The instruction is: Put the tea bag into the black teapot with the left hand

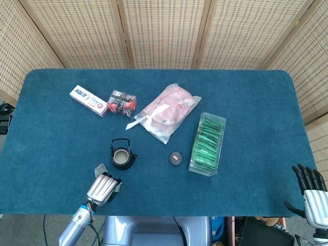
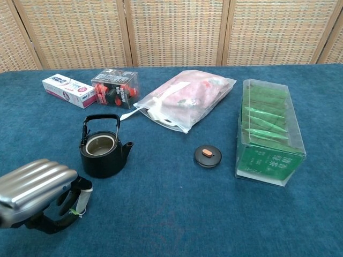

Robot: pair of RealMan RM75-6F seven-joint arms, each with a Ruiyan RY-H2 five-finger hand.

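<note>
The black teapot (image 1: 123, 155) (image 2: 102, 150) stands lidless and upright on the blue cloth, left of centre. Its small black lid (image 1: 175, 158) (image 2: 207, 156) lies apart to the right. My left hand (image 1: 103, 188) (image 2: 36, 191) is at the front edge, below and left of the pot, not touching it. Its curled fingers pinch a small white tea bag (image 2: 82, 197); in the head view the hand mostly hides the bag. My right hand (image 1: 310, 190) hangs off the table's front right corner, fingers spread, holding nothing.
A clear box of green tea packets (image 1: 207, 144) (image 2: 268, 131) sits to the right. At the back are a pink bag (image 1: 166, 111), a small dark box (image 1: 121, 102) and a toothpaste box (image 1: 88, 100). A grey scrap (image 1: 99, 168) lies beside the left hand.
</note>
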